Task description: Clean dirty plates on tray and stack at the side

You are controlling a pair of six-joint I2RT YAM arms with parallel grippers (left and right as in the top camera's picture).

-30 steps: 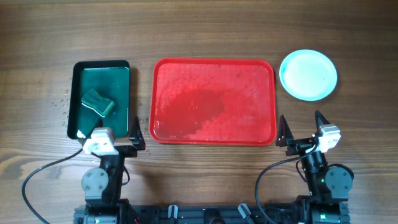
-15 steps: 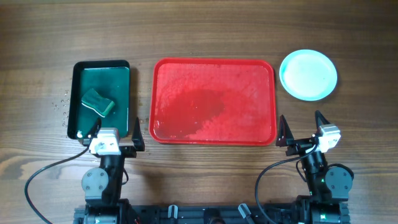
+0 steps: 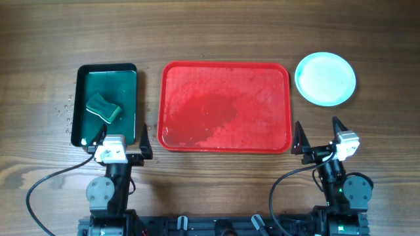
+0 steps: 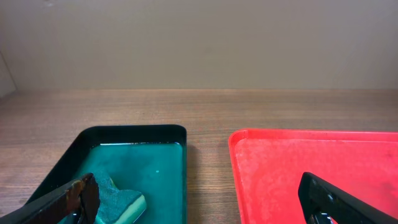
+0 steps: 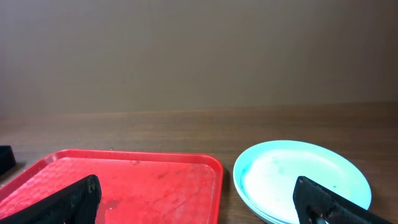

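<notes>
The red tray (image 3: 225, 68) lies mid-table with nothing on it, its floor wet; it also shows in the left wrist view (image 4: 323, 140) and the right wrist view (image 5: 124, 158). The plates (image 3: 325, 78) sit stacked on the table right of the tray, a pale aqua one on top; the stack shows in the right wrist view (image 5: 298, 174). My left gripper (image 3: 138, 140) is open and empty near the tray's front left corner. My right gripper (image 3: 318, 135) is open and empty, in front of the stack and the tray's front right corner.
A dark green tray (image 3: 107, 103) holding teal water and a green sponge (image 3: 104, 107) stands left of the red tray. Water drops (image 3: 64, 108) dot the table left of it. Both arm bases stand at the front edge.
The left gripper has turned slightly in place from a second ago. Nothing else has moved.
</notes>
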